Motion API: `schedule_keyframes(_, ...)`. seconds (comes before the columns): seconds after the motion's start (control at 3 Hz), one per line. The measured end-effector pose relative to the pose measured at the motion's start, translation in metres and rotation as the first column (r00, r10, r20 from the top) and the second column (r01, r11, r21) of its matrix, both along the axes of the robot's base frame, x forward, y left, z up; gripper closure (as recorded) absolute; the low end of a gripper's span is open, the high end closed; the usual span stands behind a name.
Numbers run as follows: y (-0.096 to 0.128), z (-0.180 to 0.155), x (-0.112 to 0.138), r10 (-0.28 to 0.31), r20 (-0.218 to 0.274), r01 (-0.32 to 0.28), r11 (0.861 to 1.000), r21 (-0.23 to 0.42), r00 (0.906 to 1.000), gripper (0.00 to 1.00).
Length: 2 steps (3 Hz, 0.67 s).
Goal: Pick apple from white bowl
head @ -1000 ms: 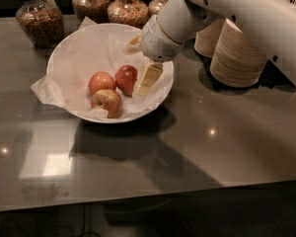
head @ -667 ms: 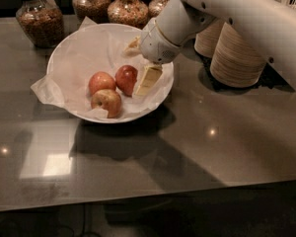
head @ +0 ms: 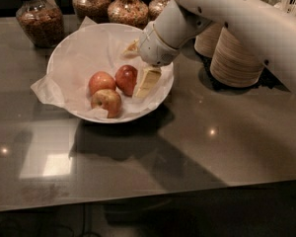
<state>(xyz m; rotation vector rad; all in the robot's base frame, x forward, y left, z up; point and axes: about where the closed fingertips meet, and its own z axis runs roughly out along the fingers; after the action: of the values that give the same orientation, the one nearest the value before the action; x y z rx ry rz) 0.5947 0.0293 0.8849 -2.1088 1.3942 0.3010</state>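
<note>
— Well, start at the near edge; what's there?

— A stretch of glossy dark desk [head: 197, 147]; a pale square of reflected light [head: 44, 164] sits on it at the front left, with the broad shadow of the bowl and arm beside it.

— And behind that?

— The white bowl [head: 64, 48], wide and lined with crinkled white paper [head: 44, 89] that hangs over its left rim. Three apples lie inside, grouped toward its front. The yellow-patched apple [head: 107, 101] is nearest; just behind it, touching or nearly so, sits the paler orange-red apple [head: 101, 81]; to the right of that one is the apple [head: 125, 79] — the darkest and most evenly red of the three, resting on the paper near the bowl's middle.

— Where is the pincer?

— The pincer [head: 135, 69] is down inside the bowl, at the dark apple's right side, with its fingers spread. One cream finger [head: 147, 82] slants down just beside the apple's right flank; whether it touches the skin I cannot tell. The other finger [head: 130, 47] shows behind the apple, over the far part of the paper. Nothing is pinched; the apple sits on the lining.

— And the arm?

— The white arm [head: 237, 19] comes in from the upper right, its rounded wrist over the bowl's right rim.

— Farther back?

— To the right, a stack of beige-sided bowls [head: 237, 58] stands on the desk, with a second stack [head: 207, 38] behind it, partly hidden by the arm; along the back edge stand glass jars of brownish contents — one jar [head: 39, 21] at far left and more jars [head: 129, 9] behind the white bowl.
</note>
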Motion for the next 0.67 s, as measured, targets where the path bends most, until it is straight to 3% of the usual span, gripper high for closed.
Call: schedule_keyframes(0.67, 0.0132, -0.0136, 0.0118, 0.044, 0.006, -0.044, 0.999, -0.017, 0.9990, 0.23)
